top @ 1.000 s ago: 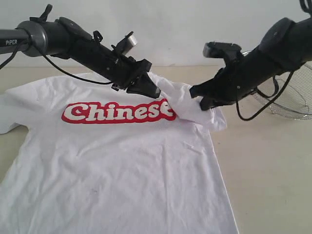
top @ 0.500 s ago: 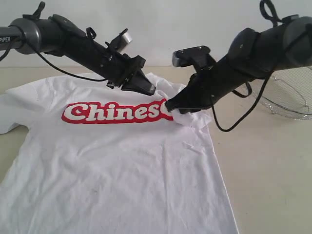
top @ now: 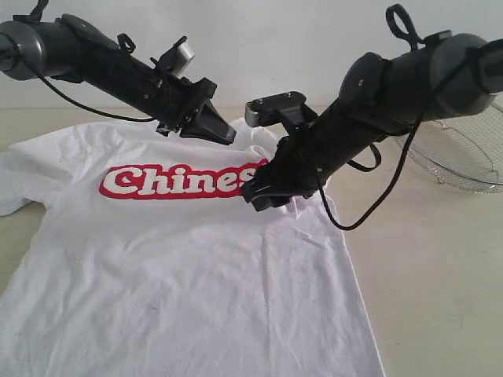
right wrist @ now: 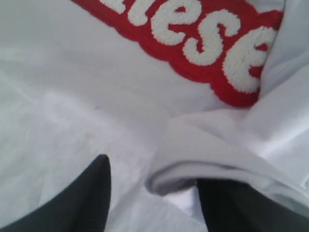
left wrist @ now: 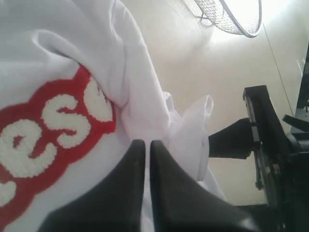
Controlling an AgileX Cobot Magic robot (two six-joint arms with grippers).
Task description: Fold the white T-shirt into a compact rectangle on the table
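two end effectors: both are seen over the chest of the white t-shirt (top: 196, 267), upper centre of the exterior frame.
left end effector (top: 225, 136): the jaws are pressed together with nothing seen between them; it is held just above the collar area.
right end effector (top: 259, 196): the jaws are spread apart, and the folded-in sleeve (right wrist: 203, 154) lies loose between them, unclamped.
shirt position: it is spread face-up on the tabletop (top: 440, 275), filling the lower left and centre; the end of the red lettering (top: 177, 181) is hidden by the right gripper.
basket (top: 464, 157): it is seen at the right edge, well apart from the shirt.
risk, sleeve: the fold could be dragged open if cloth is snagged by a finger on lift-off.
risk, fold line: the sleeve edge is bunched; a lumpy, skewed rectangle could result if it is not smoothed.
risk, arms: the two are close together, so a collision could be caused by a crossing move.
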